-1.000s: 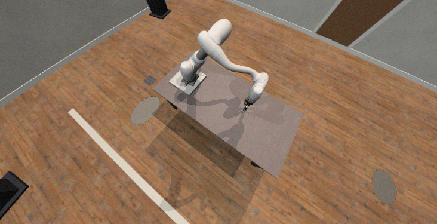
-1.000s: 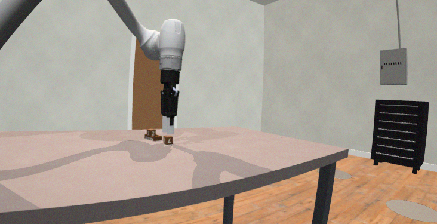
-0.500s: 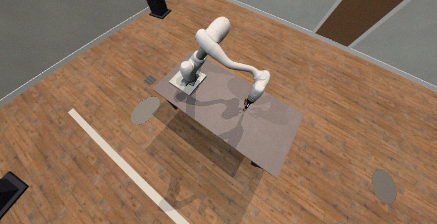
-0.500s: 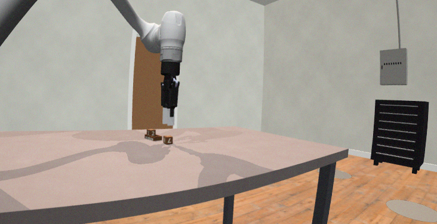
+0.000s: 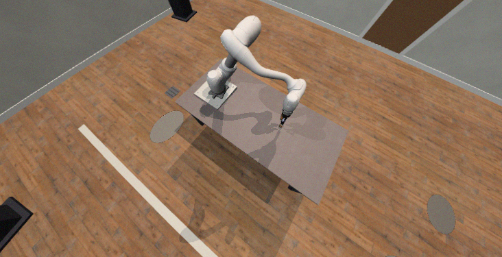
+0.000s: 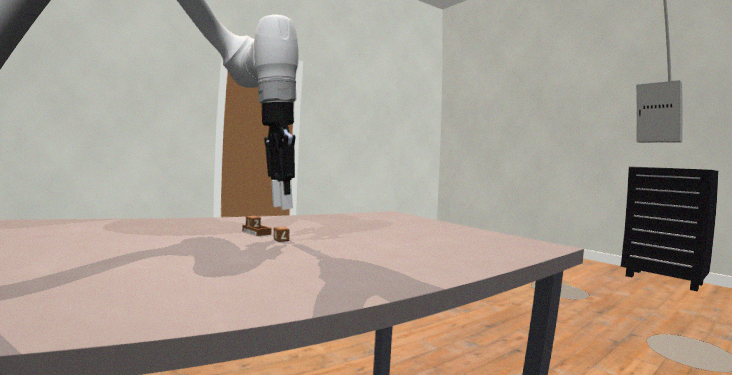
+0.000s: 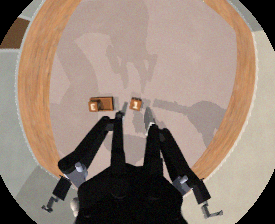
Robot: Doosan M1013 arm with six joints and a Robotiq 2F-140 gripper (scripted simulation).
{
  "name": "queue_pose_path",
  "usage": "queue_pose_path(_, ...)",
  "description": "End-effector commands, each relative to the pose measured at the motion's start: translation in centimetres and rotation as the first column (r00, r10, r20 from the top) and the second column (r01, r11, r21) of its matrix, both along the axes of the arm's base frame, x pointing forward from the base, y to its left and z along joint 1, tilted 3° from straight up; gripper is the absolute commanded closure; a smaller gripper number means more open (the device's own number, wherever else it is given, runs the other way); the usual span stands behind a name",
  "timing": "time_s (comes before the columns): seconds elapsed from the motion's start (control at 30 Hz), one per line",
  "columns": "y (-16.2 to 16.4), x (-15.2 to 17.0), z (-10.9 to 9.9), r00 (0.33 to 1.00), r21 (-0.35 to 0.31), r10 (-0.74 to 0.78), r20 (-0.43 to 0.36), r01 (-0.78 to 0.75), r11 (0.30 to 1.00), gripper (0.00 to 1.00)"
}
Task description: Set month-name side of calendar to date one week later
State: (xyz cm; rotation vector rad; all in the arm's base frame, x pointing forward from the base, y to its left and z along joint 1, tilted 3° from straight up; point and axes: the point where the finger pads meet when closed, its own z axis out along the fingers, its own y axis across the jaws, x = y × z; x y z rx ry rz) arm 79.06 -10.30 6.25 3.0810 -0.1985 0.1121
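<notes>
A small wooden tray (image 6: 256,230) sits on the table and holds one brown cube (image 6: 252,222) with a "2" on the side facing the exterior camera. A second brown cube (image 6: 281,234) lies on the table just right of the tray, outside it, showing what looks like a "7". My gripper (image 6: 282,200) hangs well above this loose cube, pointing straight down, fingers partly apart and empty. In the wrist view the tray with its cube (image 7: 99,103) is left of the loose cube (image 7: 136,103), which shows between my fingertips. The month's name is too small to read.
The robot base (image 5: 215,94) is bolted at the table's left end. The table edges (image 5: 317,199) drop to a wooden floor. A black cabinet (image 6: 668,224) stands by the right wall, away from the table.
</notes>
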Motion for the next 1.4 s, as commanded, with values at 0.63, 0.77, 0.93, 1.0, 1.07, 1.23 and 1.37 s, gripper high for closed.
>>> queue_pose_path(0.63,0.1,-0.9,-0.1,0.917,-0.056,0.030,0.397,-0.008,0.998,0.65)
queue_pose_path(0.77,0.2,-1.3,-0.2,0.913,-0.057,0.031,0.406,-0.008,0.998,0.65)
queue_pose_path(0.93,0.4,-1.2,-0.4,0.900,-0.056,0.035,0.435,-0.012,0.998,0.65)
queue_pose_path(1.0,0.6,-1.1,-0.6,0.875,-0.058,0.042,0.482,-0.015,0.998,0.65)
queue_pose_path(1.07,0.6,-1.1,-0.6,0.842,-0.066,0.048,0.538,-0.015,0.998,0.65)
queue_pose_path(1.23,0.2,-1.6,-0.4,0.779,-0.092,0.059,0.625,-0.001,0.996,0.65)
queue_pose_path(1.37,0.2,-1.9,-0.6,0.779,-0.092,0.059,0.625,-0.001,0.996,0.65)
